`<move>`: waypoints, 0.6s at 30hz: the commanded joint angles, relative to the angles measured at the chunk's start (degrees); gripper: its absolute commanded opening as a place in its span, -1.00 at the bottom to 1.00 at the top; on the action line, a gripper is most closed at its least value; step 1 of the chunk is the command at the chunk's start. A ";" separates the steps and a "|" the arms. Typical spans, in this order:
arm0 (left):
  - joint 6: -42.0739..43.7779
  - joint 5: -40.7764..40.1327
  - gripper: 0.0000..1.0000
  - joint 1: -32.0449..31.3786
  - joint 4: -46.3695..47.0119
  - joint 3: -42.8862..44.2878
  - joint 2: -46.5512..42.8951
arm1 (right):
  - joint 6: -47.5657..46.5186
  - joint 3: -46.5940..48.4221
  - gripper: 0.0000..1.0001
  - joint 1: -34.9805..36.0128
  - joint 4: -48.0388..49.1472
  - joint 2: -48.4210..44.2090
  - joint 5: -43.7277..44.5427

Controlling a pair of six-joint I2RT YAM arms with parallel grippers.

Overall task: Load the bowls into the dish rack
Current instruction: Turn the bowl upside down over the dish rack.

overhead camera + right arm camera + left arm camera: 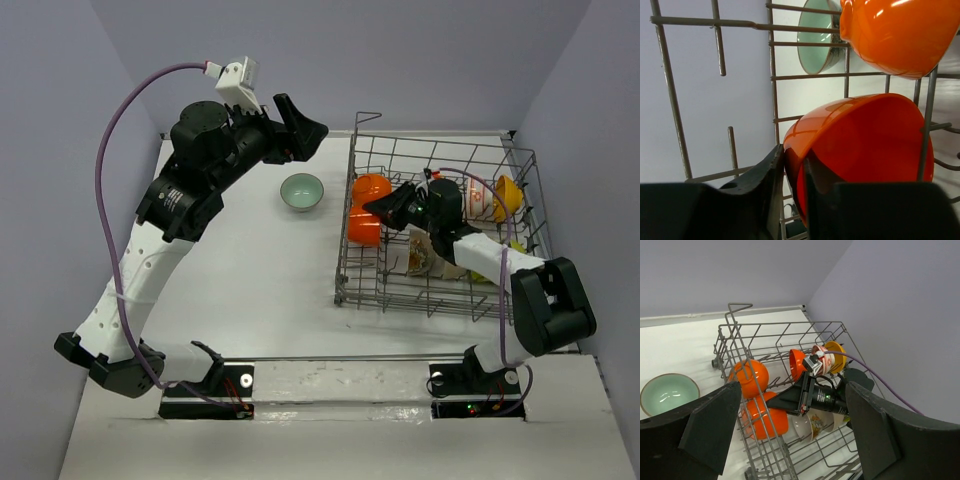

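Note:
The grey wire dish rack point(346, 250) stands on the right of the table. My right gripper point(376, 208) is inside it, opening around the rim of an orange bowl point(364, 229); the right wrist view shows the fingers point(775, 165) parting on either side of that rim point(865, 140). A second orange bowl point(372, 186) sits just behind it. A pale teal bowl point(302, 192) lies upright on the table left of the rack and shows in the left wrist view point(667, 392). My left gripper point(305, 130) is open and empty, raised above the table behind the teal bowl.
Further bowls stand in the rack: a yellow one point(508, 195), a white one with red pattern point(476, 198) and white floral ones point(425, 255). A purple cable point(490, 200) runs over the rack. Walls close in the table at the back and sides.

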 commanded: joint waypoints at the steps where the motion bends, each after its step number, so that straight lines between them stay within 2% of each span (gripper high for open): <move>1: -0.67 1.61 0.86 0.16 4.16 0.17 -0.23 | -9.53 4.31 -0.42 -1.06 -11.61 -3.42 8.56; 6: -0.67 1.61 0.87 0.16 4.16 0.26 -0.50 | -12.69 5.28 -0.32 -1.06 -16.27 -3.60 11.63; 18: -0.85 1.78 0.86 0.16 3.98 0.70 -0.59 | -17.09 5.90 -0.29 -1.06 -21.72 -4.30 16.38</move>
